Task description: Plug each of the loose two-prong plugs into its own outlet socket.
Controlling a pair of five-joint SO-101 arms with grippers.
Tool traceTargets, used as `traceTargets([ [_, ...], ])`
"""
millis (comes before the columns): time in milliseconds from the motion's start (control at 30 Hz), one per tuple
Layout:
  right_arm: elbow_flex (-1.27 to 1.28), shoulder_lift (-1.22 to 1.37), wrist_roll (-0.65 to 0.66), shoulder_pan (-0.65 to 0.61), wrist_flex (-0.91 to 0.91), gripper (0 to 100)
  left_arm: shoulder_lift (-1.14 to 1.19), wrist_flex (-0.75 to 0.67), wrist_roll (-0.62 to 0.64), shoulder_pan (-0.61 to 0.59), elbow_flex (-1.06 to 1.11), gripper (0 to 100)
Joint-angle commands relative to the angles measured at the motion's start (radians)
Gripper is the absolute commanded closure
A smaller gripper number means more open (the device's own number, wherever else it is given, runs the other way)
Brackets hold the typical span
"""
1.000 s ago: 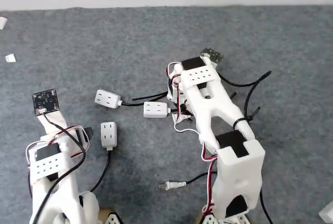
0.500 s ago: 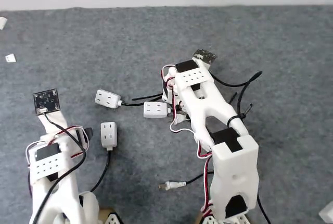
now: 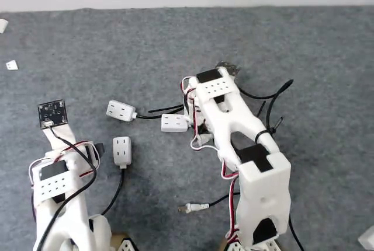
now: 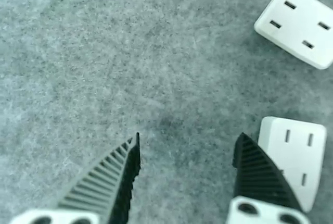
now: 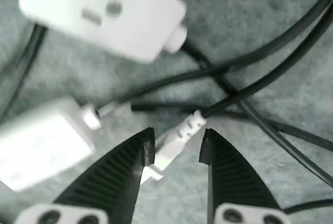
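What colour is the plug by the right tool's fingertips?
White plug, black cable; right wrist view shows it best.

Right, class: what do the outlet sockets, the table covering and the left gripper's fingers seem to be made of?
Outlet socket: smooth white moulded plastic, faint sheen.
Table covering: grey felt or short-pile carpet, judging by its fuzzy, mottled fibres.
Left gripper's fingers: black matte plastic, likely printed; ribbed faces.

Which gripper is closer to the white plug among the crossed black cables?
Right. The right gripper straddles the plug; the left gripper is far off, beside an outlet.
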Motion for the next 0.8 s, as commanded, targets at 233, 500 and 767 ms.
traceTargets([
  [233,0.193,-0.076,0.107,-0.01,-0.193,84.9,-0.008,-0.017,-0.006,0.009,-0.012,72],
  [500,0.193,-0.094,0.112,-0.018,-0.176,99.1,-0.008,-0.02,-0.006,0.009,-0.012,72],
  [767,0.18,-0.168,0.779,-0.14,0.036,99.0,-0.008,-0.02,-0.006,0.009,-0.012,72],
])
